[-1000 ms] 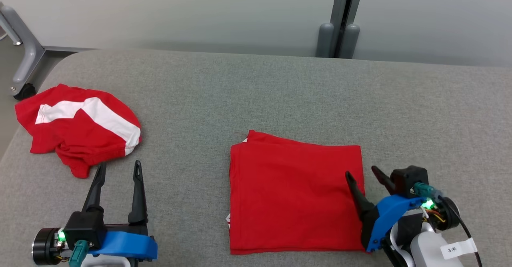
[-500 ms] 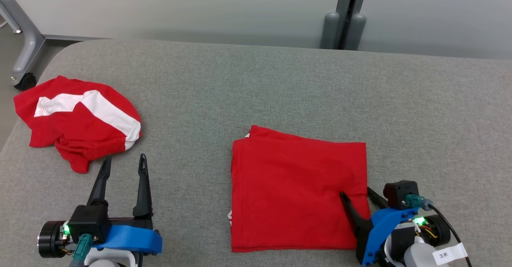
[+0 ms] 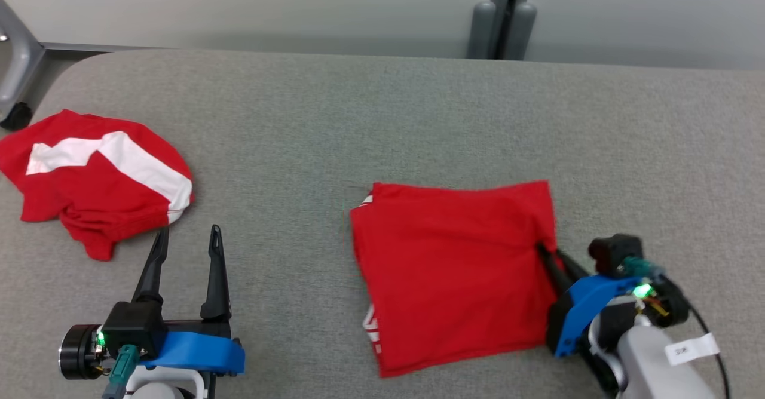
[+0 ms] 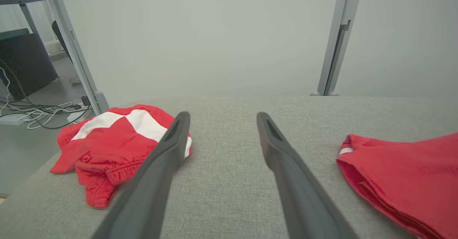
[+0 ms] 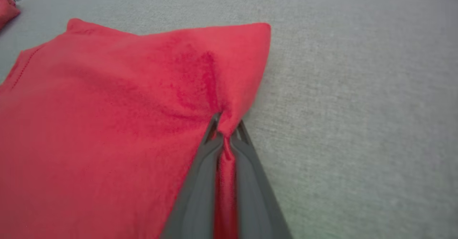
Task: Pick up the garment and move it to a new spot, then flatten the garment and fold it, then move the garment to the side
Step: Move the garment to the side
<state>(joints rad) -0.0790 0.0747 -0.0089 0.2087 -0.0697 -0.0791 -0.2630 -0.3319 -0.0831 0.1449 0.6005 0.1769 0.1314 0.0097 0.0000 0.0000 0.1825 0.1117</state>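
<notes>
My right gripper [image 3: 547, 249] is clenched on the folded red garment [image 3: 454, 267], at the lower right of the head view. The two dark fingers are pressed together with a pinch of red cloth between them. In the right wrist view the fabric bunches into a ridge just at my fingertips [image 5: 225, 122], and creases run from there up into the garment [image 5: 107, 106]. The grip sits on the garment's right edge, about midway along it.

The garment lies on the grey padded surface [image 3: 358, 118], right of centre in the head view. It sits slightly askew, its lower edge slanting up toward my right gripper. A bit of white trim shows along its left edge, near the lower corner.

My left gripper [image 3: 188, 235] sits at the lower left, fingers spread wide and grasping nothing — grey fabric shows between them in the left wrist view [image 4: 222, 119].

A crumpled red-and-white garment [image 3: 89, 172] lies at the left edge of the head view, just above and left of my left fingers — well apart from the folded one.
</notes>
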